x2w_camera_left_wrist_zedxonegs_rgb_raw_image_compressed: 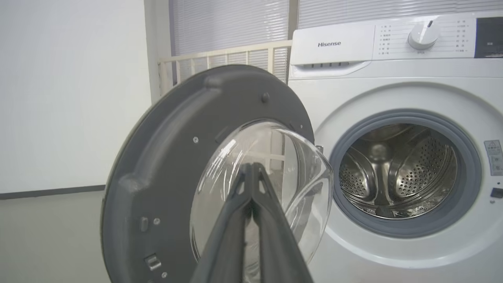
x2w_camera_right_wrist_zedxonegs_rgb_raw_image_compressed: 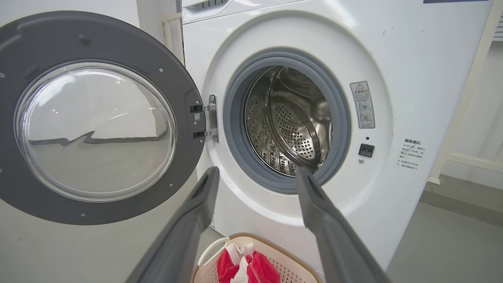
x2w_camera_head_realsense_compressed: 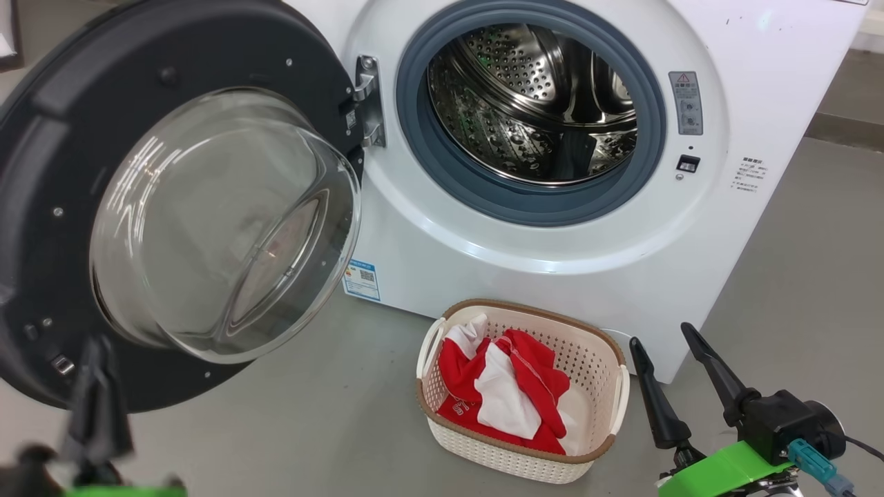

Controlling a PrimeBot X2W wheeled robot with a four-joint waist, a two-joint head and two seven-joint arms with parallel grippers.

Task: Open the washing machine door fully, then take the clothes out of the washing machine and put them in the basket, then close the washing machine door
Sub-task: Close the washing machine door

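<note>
Door-closing time, by the look of it. Going from the left: left gripper (x2w_camera_head_realsense_compressed: 97,345) sits low in the near-left corner of the head view. It's blurry there, but its own wrist camera shows the two fingers (x2w_camera_left_wrist_zedxonegs_rgb_raw_image_compressed: 232,236) pinched flat together with nothing between them. They point right at the glass bowl (x2w_camera_left_wrist_zedxonegs_rgb_raw_image_compressed: 306,184) of the washing machine door (x2w_camera_head_realsense_compressed: 41,207). My guess is they're pressed together on purpose, so the pair works as one stiff poker for shoving the door round. Can't tell whether the tips are touching the glass or just short of it.

The door is swung wide out to the left on its hinge (x2w_camera_head_realsense_compressed: 369,100), inner side facing us, which leaves the opening free. Next along is the washing machine (x2w_camera_head_realsense_compressed: 552,276). The steel drum (x2w_camera_head_realsense_compressed: 532,103) inside the grey rubber ring (x2w_camera_head_realsense_compressed: 414,145) looks empty from all three angles.

Near side, on the floor (x2w_camera_head_realsense_compressed: 311,428) just in front of the machine, is the basket (x2w_camera_head_realsense_compressed: 511,462) with the red and white clothes (x2w_camera_head_realsense_compressed: 504,393) bundled in it, so unloading looks done. Far right, right gripper (x2w_camera_head_realsense_compressed: 661,335) hangs near the basket's right side, fingers spread wide and nothing in them, parked out of the door's swing I reckon.
</note>
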